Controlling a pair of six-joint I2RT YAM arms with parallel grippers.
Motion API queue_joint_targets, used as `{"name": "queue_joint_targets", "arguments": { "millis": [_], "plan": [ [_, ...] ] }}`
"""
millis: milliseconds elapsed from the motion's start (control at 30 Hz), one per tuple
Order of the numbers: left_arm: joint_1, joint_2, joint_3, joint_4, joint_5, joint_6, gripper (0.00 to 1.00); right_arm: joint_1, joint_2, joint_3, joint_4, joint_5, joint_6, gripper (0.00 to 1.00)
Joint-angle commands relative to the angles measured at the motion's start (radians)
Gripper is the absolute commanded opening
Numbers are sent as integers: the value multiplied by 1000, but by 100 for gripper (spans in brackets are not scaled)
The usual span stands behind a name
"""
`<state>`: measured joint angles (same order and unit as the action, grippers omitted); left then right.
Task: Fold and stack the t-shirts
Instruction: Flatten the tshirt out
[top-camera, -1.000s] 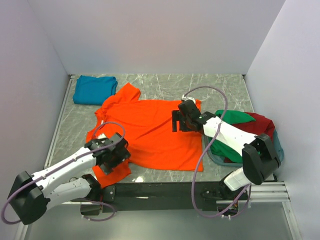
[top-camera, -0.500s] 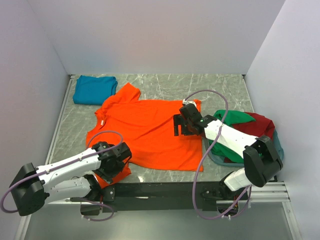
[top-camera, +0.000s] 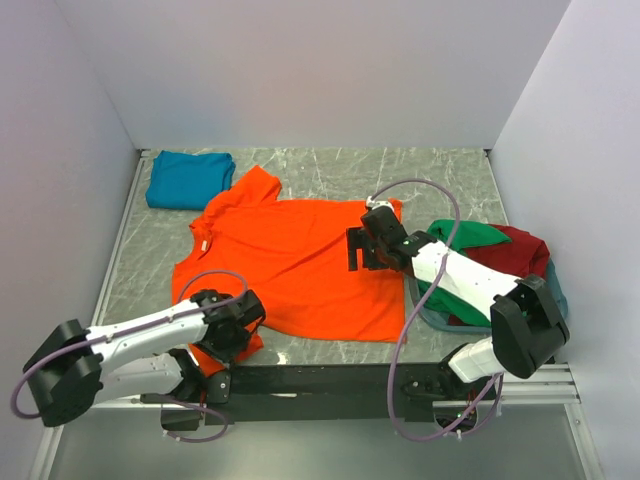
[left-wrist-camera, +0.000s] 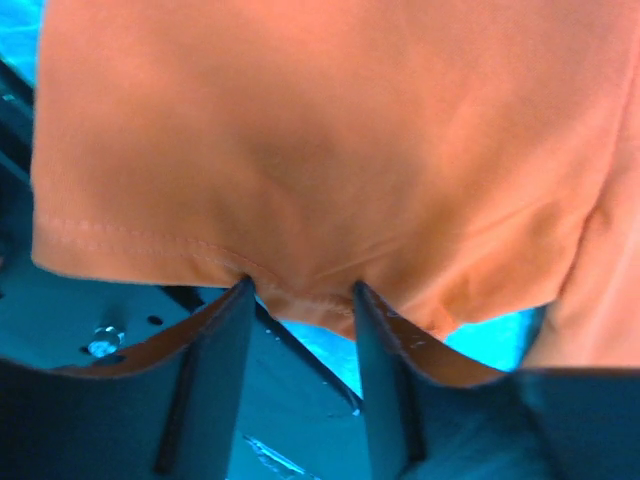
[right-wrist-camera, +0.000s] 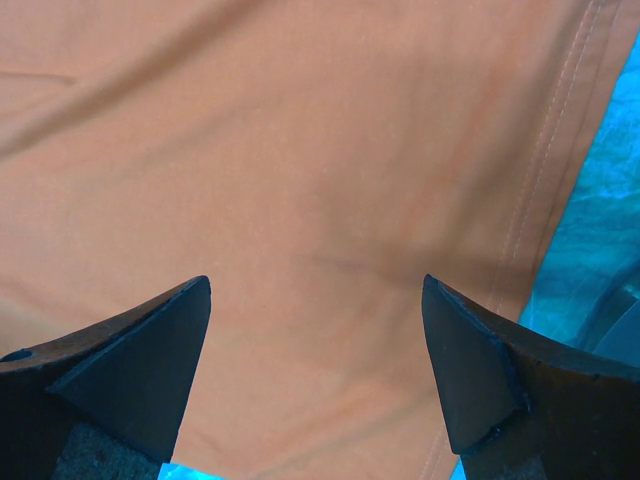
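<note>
The bright orange t-shirt (top-camera: 300, 270) lies spread flat in the middle of the table. My left gripper (top-camera: 228, 335) is at its near-left sleeve by the front edge. In the left wrist view the sleeve hem (left-wrist-camera: 300, 295) sits bunched between the tips of the left gripper (left-wrist-camera: 300, 290), whose jaws stand half closed with a gap between them. My right gripper (top-camera: 365, 248) hovers wide open over the shirt's right part, with flat orange cloth (right-wrist-camera: 300, 200) under the right gripper (right-wrist-camera: 315, 300). A folded teal t-shirt (top-camera: 190, 178) lies at the back left.
A grey-blue basket (top-camera: 425, 312) at the right edge holds a green t-shirt (top-camera: 470, 235) and a dark red one (top-camera: 525, 250). The black rail (top-camera: 320, 380) runs along the front edge, close under the left gripper. Walls close in the table on three sides.
The left gripper slid down toward the front edge onto the sleeve and its jaws narrowed around the hem. The right gripper shifted slightly and stayed wide open.
</note>
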<state>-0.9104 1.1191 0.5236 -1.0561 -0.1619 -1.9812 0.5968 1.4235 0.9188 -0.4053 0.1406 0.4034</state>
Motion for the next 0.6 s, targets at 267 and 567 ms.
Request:
{"name": "queue_joint_targets", "arguments": {
  "millis": [267, 567],
  "plan": [
    [-7, -18, -100, 71, -27, -104, 22, -5, -104, -61, -6, 16, 26, 91],
    [-12, -106, -42, -21, 5, -62, 1, 76, -242, -129, -173, -21, 95, 91]
  ]
}}
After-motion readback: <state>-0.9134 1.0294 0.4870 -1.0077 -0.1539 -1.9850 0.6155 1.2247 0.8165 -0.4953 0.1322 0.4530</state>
